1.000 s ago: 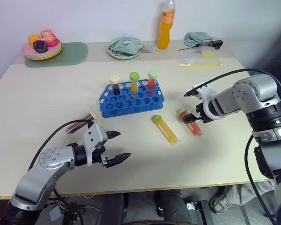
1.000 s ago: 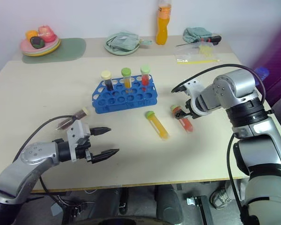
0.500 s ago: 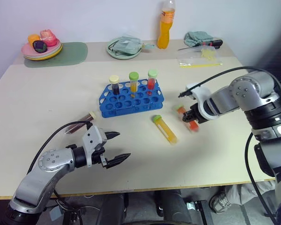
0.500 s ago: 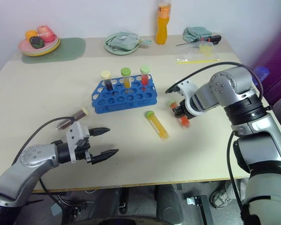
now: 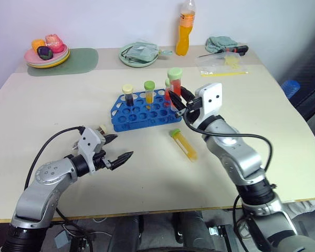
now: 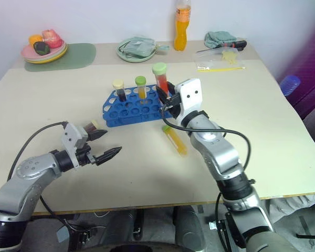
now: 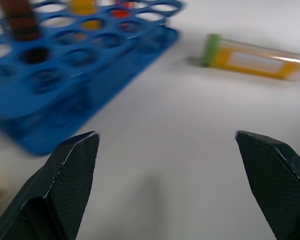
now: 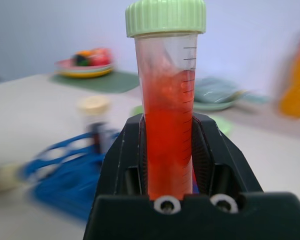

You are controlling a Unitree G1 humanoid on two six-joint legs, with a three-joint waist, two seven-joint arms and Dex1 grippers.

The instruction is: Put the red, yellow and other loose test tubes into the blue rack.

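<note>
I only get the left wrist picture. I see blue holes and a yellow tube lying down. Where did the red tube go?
Observer: The right gripper is shut on the red tube, holding it upright above the blue rack.
Operator: Is anything in the rack already?
Observer: Yes, three capped tubes stand along its far row: a dark one, a yellow one and, partly behind the gripper, a red one.
Operator: Any more tubes lying about?
Observer: Besides your yellow tube, a dark tube with a cream cap lies on the table beside the open left gripper.
</note>
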